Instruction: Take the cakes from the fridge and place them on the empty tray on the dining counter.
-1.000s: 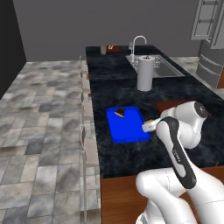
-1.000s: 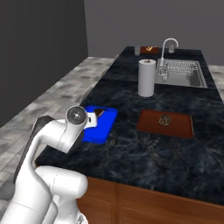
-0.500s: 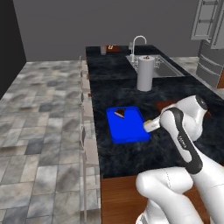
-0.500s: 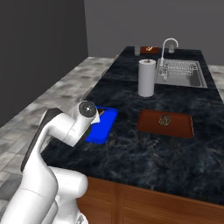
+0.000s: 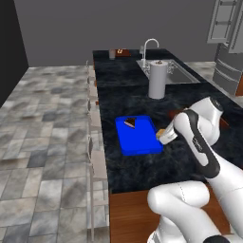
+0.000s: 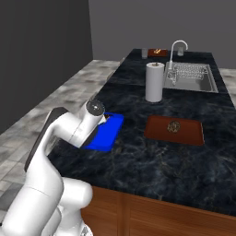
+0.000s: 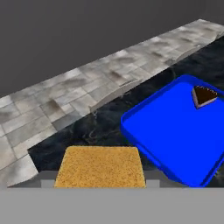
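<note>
The tool (image 5: 163,134), apparently clamped on the orange cake (image 7: 100,167), hangs beside the blue tray (image 5: 142,140).

Rendered home kitchen: long black marbled dining counter (image 5: 142,85) with built-in sink (image 6: 191,77) and curved faucet (image 5: 151,45), paper towel roll (image 6: 155,82), grey fridge (image 5: 228,42), stone-tile floor (image 5: 42,123).

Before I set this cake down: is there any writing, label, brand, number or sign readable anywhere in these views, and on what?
No readable text in any view.
Reddish-brown square board: a small round emblem at its centre, too blurred to read.
Tall white paper towel roll: blank.
Bright blue flat tray: no marking.
Dark brown wedge cake slice and orange-tan square cake block: no label.
Grey fridge: nothing legible on it.
</note>
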